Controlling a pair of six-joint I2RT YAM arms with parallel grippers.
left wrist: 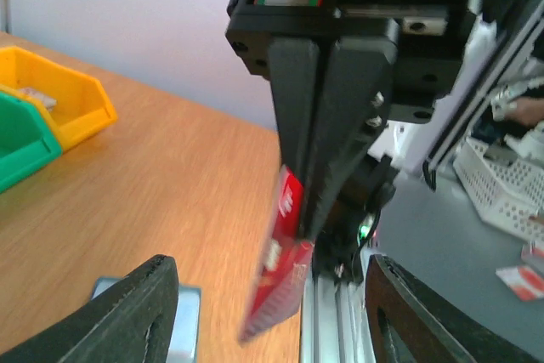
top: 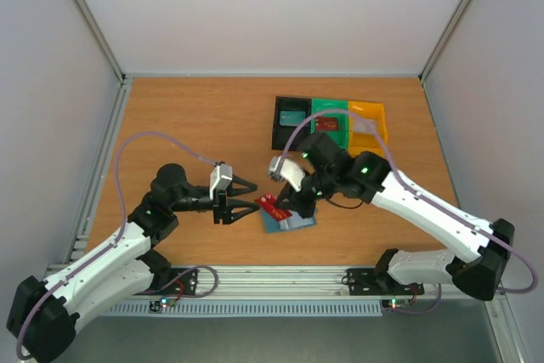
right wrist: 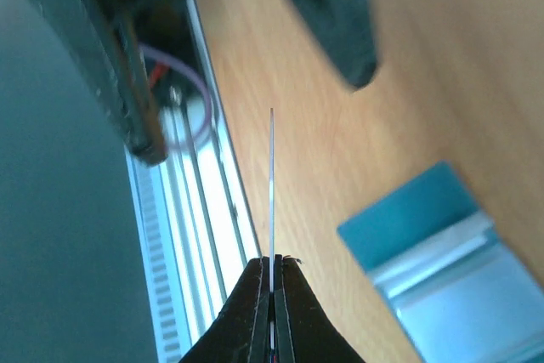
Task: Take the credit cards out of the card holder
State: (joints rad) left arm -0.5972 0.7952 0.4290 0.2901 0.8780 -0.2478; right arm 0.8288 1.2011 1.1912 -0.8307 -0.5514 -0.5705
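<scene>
The holder (top: 293,224) lies open on the worktop (top: 187,116), near its front edge, mid-width; the card (top: 272,207) hangs over the holder's left end, pinched in the right claw (top: 291,202); the spread left claw (top: 253,195) sits just left of it; bins (top: 330,104) stand in a row behind, rightward.

Glossy red plastic credit card (left wrist: 276,278), matt blue-grey card holder (top: 293,225), smooth wood-grain table (top: 187,125)

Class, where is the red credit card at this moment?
The red credit card is pinched in the right gripper, just below centre in the top view, over the left edge of the card holder, facing the open left gripper.
</scene>
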